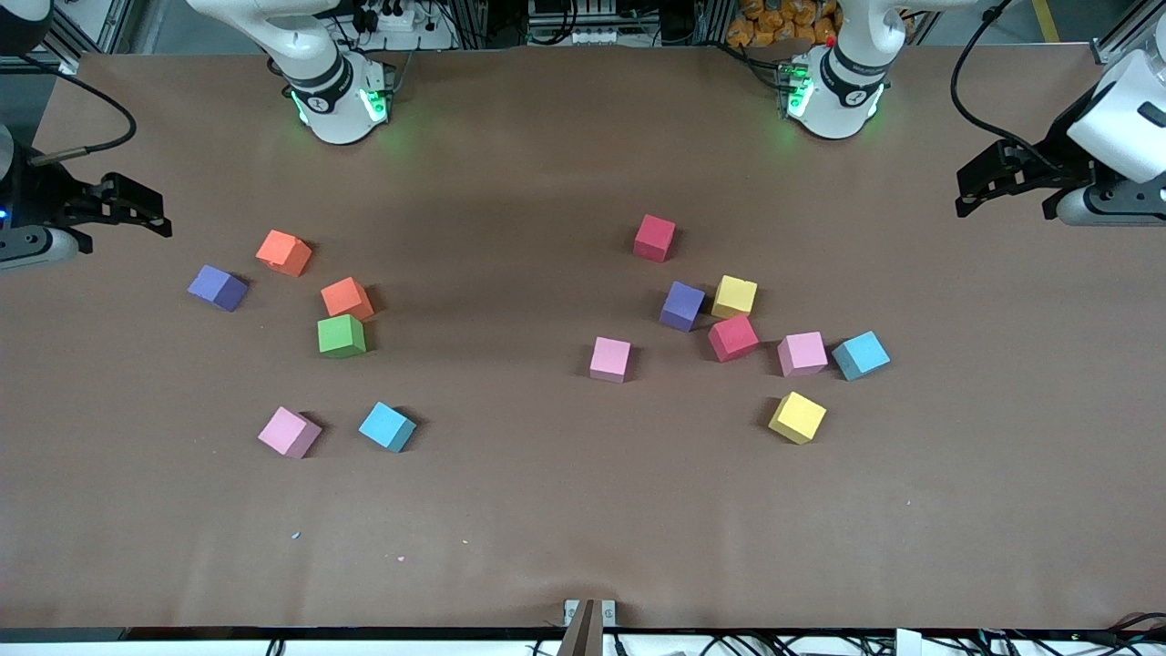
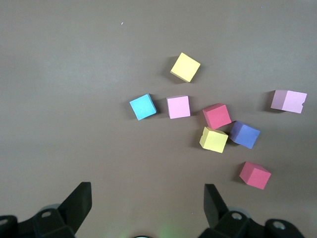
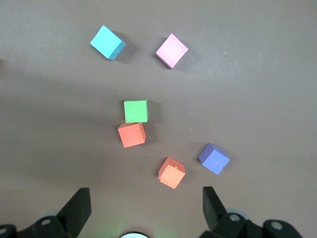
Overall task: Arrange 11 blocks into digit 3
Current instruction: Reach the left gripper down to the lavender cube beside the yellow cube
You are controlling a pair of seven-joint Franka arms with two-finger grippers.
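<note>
Several foam blocks lie scattered on the brown table in two loose groups. Toward the right arm's end are an orange block point(image 1: 283, 252), a purple one point(image 1: 219, 288), a second orange point(image 1: 347, 298), a green point(image 1: 341, 335), a pink point(image 1: 290, 432) and a light blue point(image 1: 387, 426). Toward the left arm's end are a red block point(image 1: 654, 238), a purple point(image 1: 682, 305), a yellow point(image 1: 734, 296), a second red point(image 1: 732, 337), a pink point(image 1: 802, 353), a light blue point(image 1: 860, 355), a second yellow point(image 1: 797, 417) and a lone pink point(image 1: 610, 359). My right gripper point(image 1: 150, 211) point(image 3: 146, 201) and left gripper point(image 1: 967, 189) point(image 2: 147, 198) hang open and empty over their ends of the table.
The two arm bases point(image 1: 337, 100) point(image 1: 833, 91) stand along the table's farthest edge. A small metal clamp point(image 1: 590, 620) sits at the middle of the nearest edge. A bare strip of table point(image 1: 492, 301) separates the two groups of blocks.
</note>
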